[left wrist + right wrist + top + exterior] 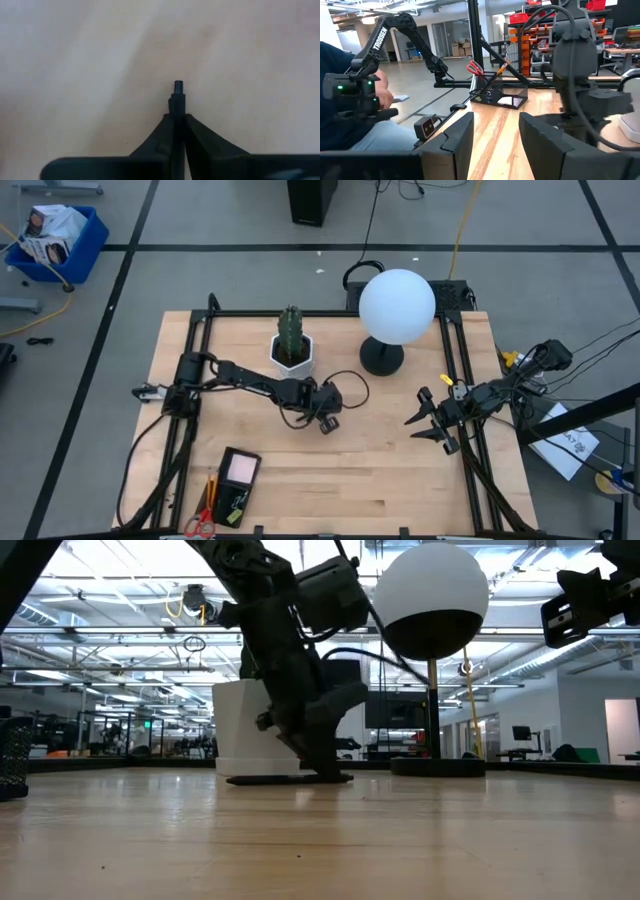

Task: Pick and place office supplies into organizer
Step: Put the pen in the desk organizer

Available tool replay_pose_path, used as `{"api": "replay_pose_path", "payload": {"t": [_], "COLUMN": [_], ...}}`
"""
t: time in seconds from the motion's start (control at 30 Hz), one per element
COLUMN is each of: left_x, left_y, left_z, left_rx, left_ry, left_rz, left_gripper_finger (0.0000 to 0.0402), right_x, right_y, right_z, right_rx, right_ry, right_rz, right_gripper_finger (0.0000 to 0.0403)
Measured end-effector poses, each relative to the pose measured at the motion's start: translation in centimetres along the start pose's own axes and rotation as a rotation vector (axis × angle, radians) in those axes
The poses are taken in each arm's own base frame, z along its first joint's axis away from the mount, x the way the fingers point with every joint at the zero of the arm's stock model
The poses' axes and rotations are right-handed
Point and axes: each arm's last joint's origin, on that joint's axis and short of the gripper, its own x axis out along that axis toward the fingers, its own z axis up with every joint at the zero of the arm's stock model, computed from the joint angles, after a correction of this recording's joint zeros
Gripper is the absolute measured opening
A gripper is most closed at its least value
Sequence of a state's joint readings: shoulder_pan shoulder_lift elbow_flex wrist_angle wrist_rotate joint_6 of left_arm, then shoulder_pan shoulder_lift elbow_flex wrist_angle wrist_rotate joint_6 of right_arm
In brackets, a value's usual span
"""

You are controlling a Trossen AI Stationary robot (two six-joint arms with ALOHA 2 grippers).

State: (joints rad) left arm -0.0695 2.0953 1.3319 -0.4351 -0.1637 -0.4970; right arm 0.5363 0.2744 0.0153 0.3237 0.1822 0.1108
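Observation:
A thin dark pen (262,779) lies on the wooden table near its middle. My left gripper (328,421) stands over it, pointing steeply down, shut on the pen. The black organizer (238,479) sits near the front left edge and holds red-handled scissors (476,68), an orange pencil (501,67) and a pink sticky-note pad (241,469). My right gripper (421,423) hangs open over the table's right side, level, with nothing between its fingers. My left gripper pinches the pen between its two fingers (196,137), coming from above and lying across it. One end of the pen (178,89) sticks out past the fingertips. In the low view the pen lies flat on the table, with the fingers near one of its ends.
A cactus in a white pot (291,343) stands just behind my left arm. A lamp with a white globe (396,304) and a black base (381,360) stands at the back middle. A person (350,105) sits beyond the table's edge.

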Motion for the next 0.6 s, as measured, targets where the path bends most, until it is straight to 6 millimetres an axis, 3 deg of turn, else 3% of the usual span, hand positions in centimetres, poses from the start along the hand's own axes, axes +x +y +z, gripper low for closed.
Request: {"api": "replay_pose_path", "payload": {"t": [0.3, 0.6], "left_x": [-1.7, -4.2], "left_y": [-3.5, -5.5], "left_z": [-0.2, -1.4], "left_rx": [0.052, 0.099], "left_ry": [-0.096, -0.104], "left_rz": [-0.189, -0.208], "left_gripper_finger": [0.0007, 0.0007], "right_x": [0.0, 0.0], "right_y": [0.0, 0.0], "right_z": [0.0, 0.0], "right_rx": [0.0, 0.0], "right_ry": [0.0, -0.001], "right_rz": [0.0, 0.0], "right_gripper_finger": [0.0153, 0.0153]}}
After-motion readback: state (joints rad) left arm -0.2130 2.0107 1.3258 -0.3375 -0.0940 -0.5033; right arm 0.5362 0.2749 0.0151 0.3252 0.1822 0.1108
